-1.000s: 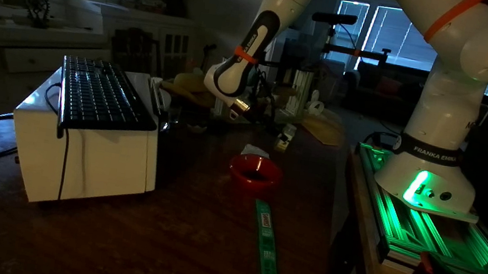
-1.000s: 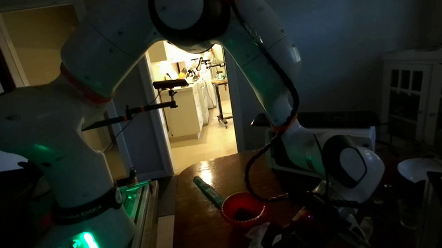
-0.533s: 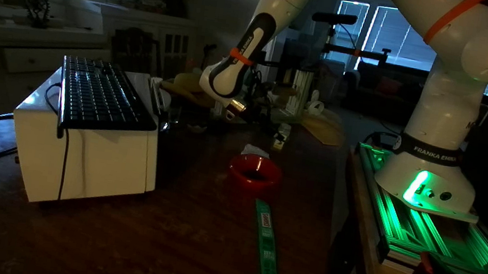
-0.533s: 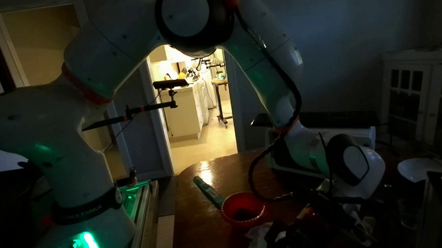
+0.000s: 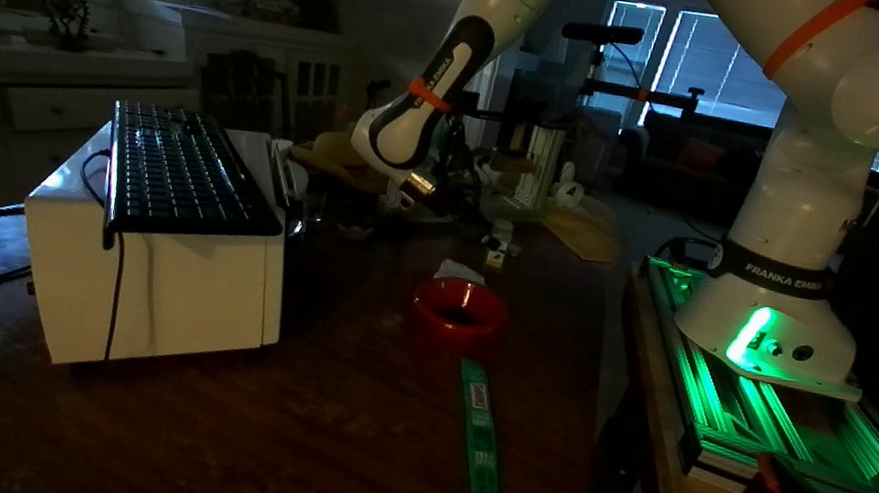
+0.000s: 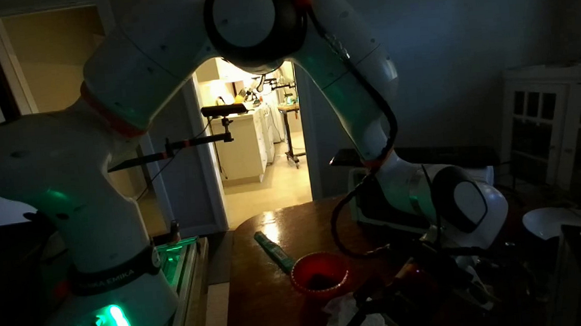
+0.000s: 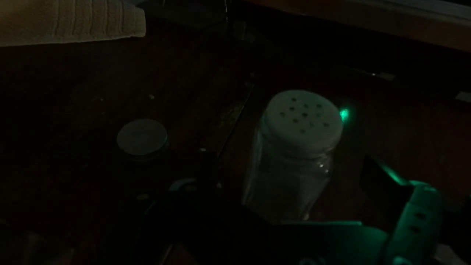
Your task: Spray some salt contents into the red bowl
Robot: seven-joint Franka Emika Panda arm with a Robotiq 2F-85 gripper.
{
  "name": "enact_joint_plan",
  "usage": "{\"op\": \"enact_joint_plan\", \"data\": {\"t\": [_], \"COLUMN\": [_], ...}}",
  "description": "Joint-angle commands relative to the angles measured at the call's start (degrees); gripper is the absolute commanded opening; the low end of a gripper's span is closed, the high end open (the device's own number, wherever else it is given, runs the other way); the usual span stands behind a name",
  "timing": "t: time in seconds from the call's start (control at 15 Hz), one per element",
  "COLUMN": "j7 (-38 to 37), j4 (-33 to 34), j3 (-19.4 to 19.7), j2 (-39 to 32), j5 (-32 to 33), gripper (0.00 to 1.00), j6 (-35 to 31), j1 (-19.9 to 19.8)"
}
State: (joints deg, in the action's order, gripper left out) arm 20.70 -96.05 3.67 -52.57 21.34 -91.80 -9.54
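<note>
A clear glass salt shaker (image 7: pixel 290 173) with a pale perforated cap (image 7: pixel 303 119) stands close in front of the wrist camera, cap upward. My gripper (image 7: pixel 289 162) has its dark fingers spread to either side of it, with a visible gap between glass and right finger (image 7: pixel 384 178). How much the shaker contains is too dark to tell. In both exterior views the red bowl (image 5: pixel 454 336) (image 6: pixel 319 263) sits on the table, with something dark at its bottom. It lies outside the wrist view. The gripper (image 6: pixel 354 311) is beyond the bowl, low over the table.
White crumpled plastic (image 6: pixel 340 308) lies between bowl and gripper. A green strip packet (image 5: pixel 481 450) rests near the bowl. The white box-shaped appliance (image 5: pixel 166 294) bears a black keyboard (image 5: pixel 184 168). In the wrist view are a round pale lid (image 7: pixel 142 137) and a towel (image 7: pixel 73 22).
My wrist has shifted slightly, away from the bowl in both exterior views. The fingers have spread apart. The bowl and the green packet have stayed where they were.
</note>
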Motion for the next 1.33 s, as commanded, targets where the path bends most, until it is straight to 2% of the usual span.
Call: {"op": "enact_joint_plan", "data": {"t": [0.0, 0.4, 1.07, 1.27], "j7": [-0.81, -5.77, -15.66, -18.36], "j4": [-1.48, -8.65, -33.75, -38.93], "j3": [-0.67, -1.60, -0.56, -0.64], "j2": [3.00, 13.98, 39.32, 44.63], "j5": [-1.63, -9.50, -18.88, -22.61], "gripper": [1.00, 1.00, 1.00, 1.00], "j6": [-0.38, -7.75, -33.29, -38.12], "j1": [-0.18, -1.34, 0.98, 1.97]}}
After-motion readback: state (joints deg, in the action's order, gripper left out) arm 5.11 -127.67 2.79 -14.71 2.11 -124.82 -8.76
